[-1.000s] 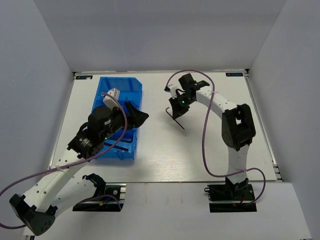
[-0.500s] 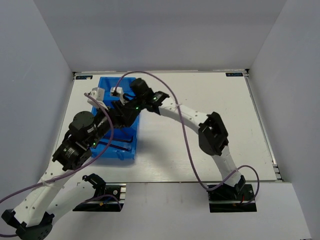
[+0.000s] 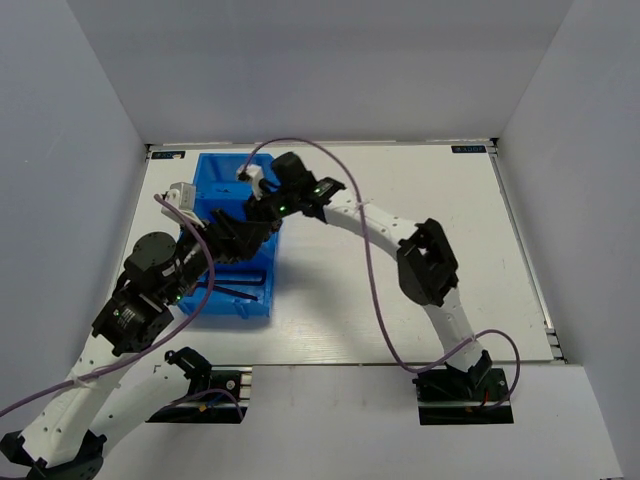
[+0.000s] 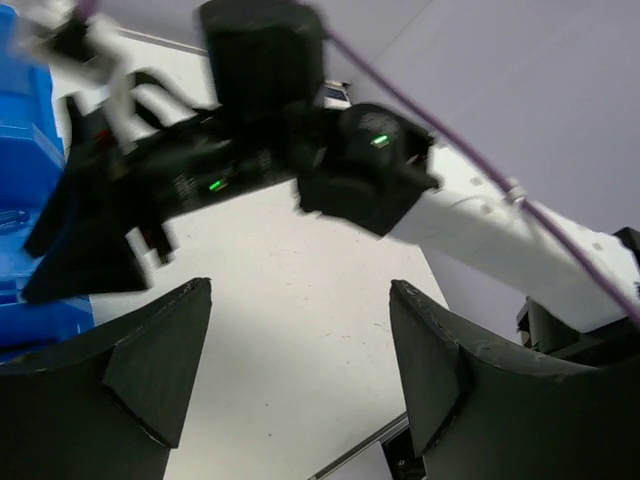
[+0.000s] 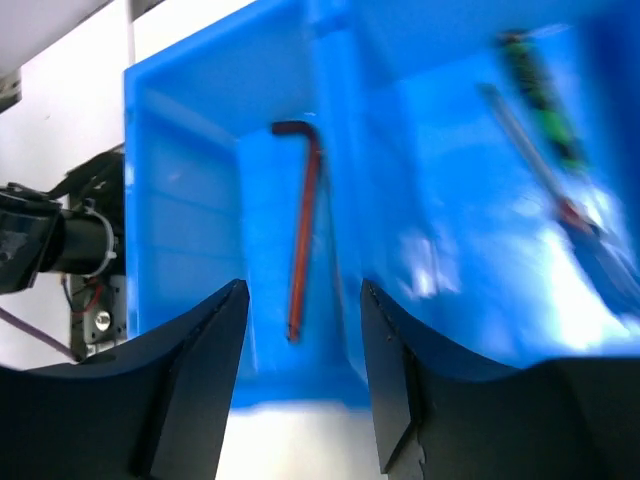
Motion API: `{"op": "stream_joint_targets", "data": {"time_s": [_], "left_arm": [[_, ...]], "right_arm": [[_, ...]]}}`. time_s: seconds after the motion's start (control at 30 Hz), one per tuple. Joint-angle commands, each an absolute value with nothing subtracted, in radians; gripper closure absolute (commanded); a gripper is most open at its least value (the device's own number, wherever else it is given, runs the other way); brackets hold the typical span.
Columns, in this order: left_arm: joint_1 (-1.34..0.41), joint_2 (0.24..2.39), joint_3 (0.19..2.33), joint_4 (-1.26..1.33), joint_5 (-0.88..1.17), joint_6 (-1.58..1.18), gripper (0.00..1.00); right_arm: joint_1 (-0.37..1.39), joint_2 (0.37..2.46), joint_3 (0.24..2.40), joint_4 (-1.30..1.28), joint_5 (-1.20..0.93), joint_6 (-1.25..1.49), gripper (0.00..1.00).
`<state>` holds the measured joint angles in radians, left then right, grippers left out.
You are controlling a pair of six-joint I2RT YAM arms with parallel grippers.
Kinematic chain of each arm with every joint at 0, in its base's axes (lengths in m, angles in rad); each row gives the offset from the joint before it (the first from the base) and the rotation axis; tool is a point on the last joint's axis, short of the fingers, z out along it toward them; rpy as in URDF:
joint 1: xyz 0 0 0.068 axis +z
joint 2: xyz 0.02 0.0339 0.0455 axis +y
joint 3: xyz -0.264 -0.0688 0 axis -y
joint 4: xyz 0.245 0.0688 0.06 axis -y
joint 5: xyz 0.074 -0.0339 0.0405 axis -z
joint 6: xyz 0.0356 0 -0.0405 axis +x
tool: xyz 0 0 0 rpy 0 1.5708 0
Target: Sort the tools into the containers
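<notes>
Swung leftward from mid-desk (image 3: 400, 300), the right arm now hangs over the blue bin (image 3: 215, 175) at far left. The right end effector (image 5: 302, 290) is spread and empty. The left end effector (image 4: 300, 290) is also spread, at the bin's right edge. A hex key (image 5: 305, 220) and a green-handled screwdriver (image 5: 545, 95) lie in separate compartments.

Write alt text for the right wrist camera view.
The right gripper hangs open over the blue bin, nothing between its fingers. Below it an L-shaped hex key lies in one compartment; a blurred green-handled screwdriver lies in another.
</notes>
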<state>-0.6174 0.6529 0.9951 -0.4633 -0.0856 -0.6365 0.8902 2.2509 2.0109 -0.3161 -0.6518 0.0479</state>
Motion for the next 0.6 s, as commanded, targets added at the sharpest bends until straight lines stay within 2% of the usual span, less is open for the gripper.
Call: {"op": "stream_joint_targets", "data": {"time_s": [0.0, 0.2, 0.23, 0.3, 0.37, 0.4, 0.57], "left_arm": [[-0.618, 0.641, 0.991, -0.431, -0.061, -0.626, 0.18], [-0.618, 0.666, 0.943, -0.402, -0.028, -0.626, 0.07], [-0.618, 0.675, 0.931, -0.393, -0.019, -0.626, 0.05], [-0.618, 0.701, 0.920, -0.393, -0.008, -0.626, 0.03], [-0.618, 0.753, 0.920, -0.393, 0.026, -0.601, 0.01], [-0.618, 0.774, 0.920, -0.403, 0.026, -0.592, 0.01], [-0.618, 0.868, 0.965, -0.434, 0.015, -0.490, 0.01]], "right_arm": [[0.822, 2.056, 1.978, -0.420, -0.597, -0.027, 0.45], [0.709, 1.793, 1.705, -0.595, -0.367, -0.178, 0.27], [0.703, 1.767, 1.678, -0.638, -0.294, -0.190, 0.21], [0.674, 1.672, 1.590, -0.653, -0.125, -0.207, 0.16], [0.664, 1.584, 1.542, -0.692, -0.046, -0.225, 0.09], [0.661, 1.556, 1.457, -0.684, 0.071, -0.230, 0.09], [0.637, 1.341, 1.230, -0.623, 0.173, -0.255, 0.09]]}}
